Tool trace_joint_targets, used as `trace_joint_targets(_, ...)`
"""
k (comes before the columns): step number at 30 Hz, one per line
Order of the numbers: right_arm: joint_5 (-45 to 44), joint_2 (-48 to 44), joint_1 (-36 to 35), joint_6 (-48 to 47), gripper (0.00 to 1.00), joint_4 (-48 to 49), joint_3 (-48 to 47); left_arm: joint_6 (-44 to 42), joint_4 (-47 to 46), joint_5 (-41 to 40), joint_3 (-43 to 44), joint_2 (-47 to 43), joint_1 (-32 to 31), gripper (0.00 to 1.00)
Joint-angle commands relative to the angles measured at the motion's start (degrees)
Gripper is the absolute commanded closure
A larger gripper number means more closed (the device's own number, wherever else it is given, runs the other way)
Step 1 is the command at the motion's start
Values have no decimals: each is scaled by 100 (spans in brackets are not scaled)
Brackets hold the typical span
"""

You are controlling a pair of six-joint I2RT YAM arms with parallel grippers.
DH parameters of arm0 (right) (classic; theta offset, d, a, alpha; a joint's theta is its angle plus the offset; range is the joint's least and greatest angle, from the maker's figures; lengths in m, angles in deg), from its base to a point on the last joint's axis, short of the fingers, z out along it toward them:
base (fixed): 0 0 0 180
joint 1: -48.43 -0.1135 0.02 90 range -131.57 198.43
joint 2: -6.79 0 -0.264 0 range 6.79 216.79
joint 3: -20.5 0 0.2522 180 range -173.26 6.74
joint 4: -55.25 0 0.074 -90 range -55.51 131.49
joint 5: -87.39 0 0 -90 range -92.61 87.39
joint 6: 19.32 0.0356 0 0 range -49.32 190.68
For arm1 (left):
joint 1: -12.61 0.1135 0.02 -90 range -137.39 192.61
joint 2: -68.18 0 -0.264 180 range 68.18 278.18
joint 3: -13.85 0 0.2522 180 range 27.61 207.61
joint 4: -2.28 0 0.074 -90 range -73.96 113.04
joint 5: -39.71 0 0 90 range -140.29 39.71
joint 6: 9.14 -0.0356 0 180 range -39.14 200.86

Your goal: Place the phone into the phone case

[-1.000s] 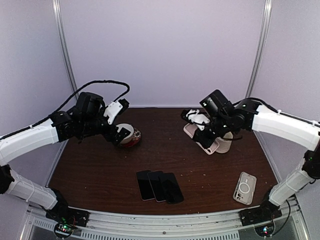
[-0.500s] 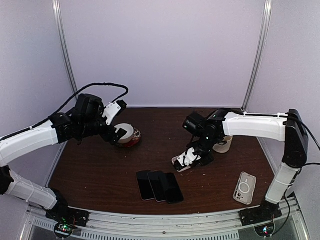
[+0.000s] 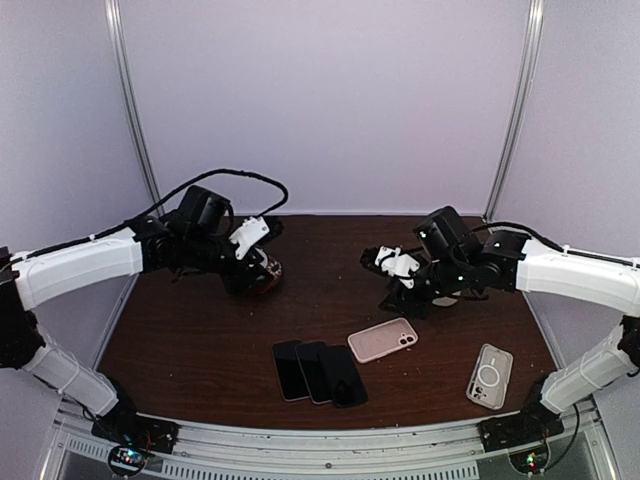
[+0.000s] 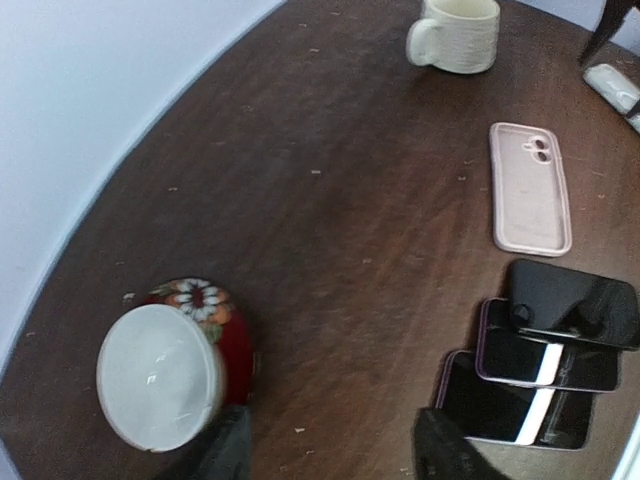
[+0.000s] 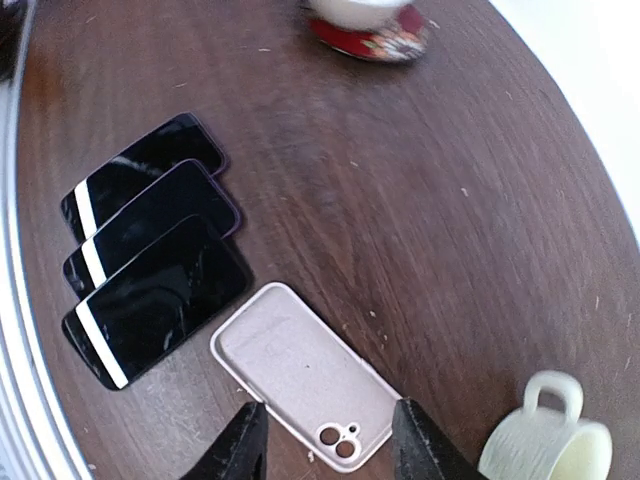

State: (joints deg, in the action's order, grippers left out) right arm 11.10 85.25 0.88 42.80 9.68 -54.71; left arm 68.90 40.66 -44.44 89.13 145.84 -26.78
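Observation:
A pink phone case (image 3: 383, 340) lies flat and hollow side up on the brown table (image 3: 200, 350); it also shows as the case (image 5: 310, 375) and the case (image 4: 530, 188). Three dark phones (image 3: 320, 372) lie overlapping just left of it, nearer the front edge, screens up: phones (image 5: 150, 270), phones (image 4: 545, 355). My right gripper (image 3: 388, 278) hovers behind and above the case, open, with nothing between its fingers; the right gripper (image 5: 330, 450) frames the case's camera end from above. My left gripper (image 3: 252, 268) is open and empty beside the bowl, seen as left gripper (image 4: 335, 455).
A white bowl on a red floral dish sits at the back left under my left gripper. A cream mug (image 5: 545, 435) stands at the back right behind my right arm. A clear phone case (image 3: 490, 376) lies at the front right.
My right gripper brought the pink case down from beside the mug, let it go on the table and pulled back up and right. My left gripper shifted right over the bowl, its jaws narrower.

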Motion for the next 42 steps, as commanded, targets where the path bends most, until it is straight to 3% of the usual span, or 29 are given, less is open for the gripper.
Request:
trace_joint_targets(1,-1734,3,91,3923,66,-124,278,234,267,1628,920,1051,-343,55)
trace_joint_targets(3,-2174,5,105,4740,84,-364,481,534,145,1835,1250,1699,-534,59)
trace_joint_targets(4,-2241,-80,106,5094,88,-339,632,729,92,1961,1458,2047,-583,61)
trace_joint_targets(7,-2227,-359,108,5879,94,-59,1164,1168,201,2235,2158,2995,-662,68)
trace_joint_targets(12,-2160,-335,168,6429,100,-92,1665,704,578,1461,3059,4007,-1180,70)
trace_joint_targets(19,-1442,362,229,6765,100,190,1797,739,776,1117,3599,4885,-1255,71)
trace_joint_targets(22,-1389,640,252,6785,100,399,1858,793,985,924,3817,5189,-1252,76)
trace_joint_targets(30,-1234,1303,617,6703,100,807,1658,851,1027,1475,3587,5317,-1268,78)
trace_joint_targets(42,-1012,2744,1192,5728,100,872,-336,442,401,2227,3234,5211,-1453,76)
